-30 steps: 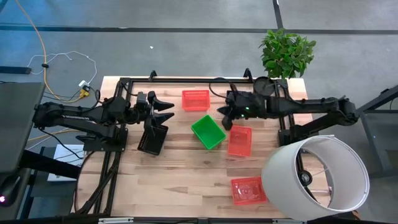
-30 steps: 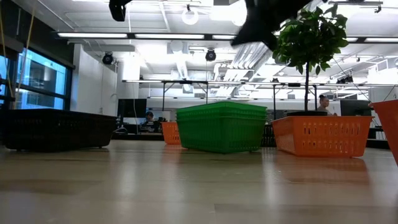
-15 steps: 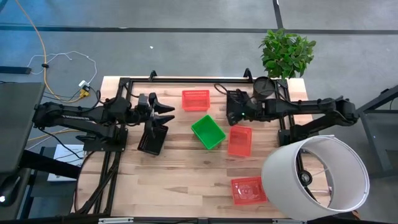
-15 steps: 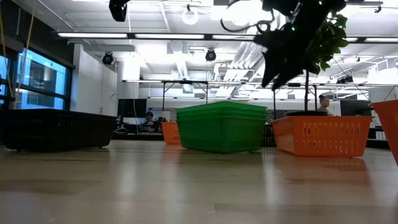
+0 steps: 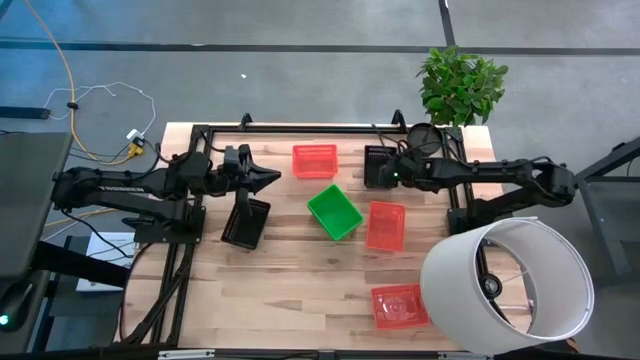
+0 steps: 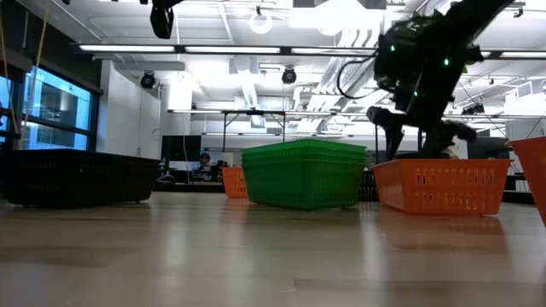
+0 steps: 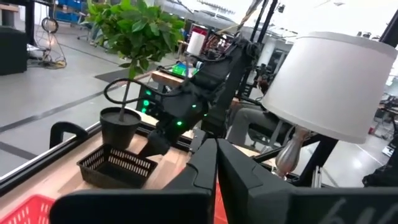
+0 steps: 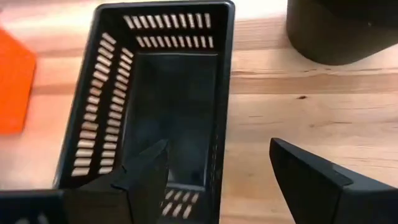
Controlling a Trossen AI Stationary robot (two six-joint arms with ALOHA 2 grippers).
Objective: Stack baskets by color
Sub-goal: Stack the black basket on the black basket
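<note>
Wooden worktop (image 5: 300, 290): sorting looks unfinished. Three red baskets (image 5: 386, 226) lie apart; green basket (image 5: 334, 211) centre; black basket (image 5: 246, 222) left, another black basket (image 8: 158, 99) under spread right claw (image 8: 242, 165). Left claw (image 5: 268, 177) clenched, empty.

A lab — exposed ceiling ducts (image 6: 256, 85), strip lights (image 6: 171, 49), workbenches (image 6: 256, 115) behind.

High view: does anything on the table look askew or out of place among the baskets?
The green basket sits turned at an angle mid-table, while the red baskets and right black basket lie nearly square to the edges; the left black basket sits at a slant. A large white lampshade stands upright over the near right corner, close beside a red basket.
</note>
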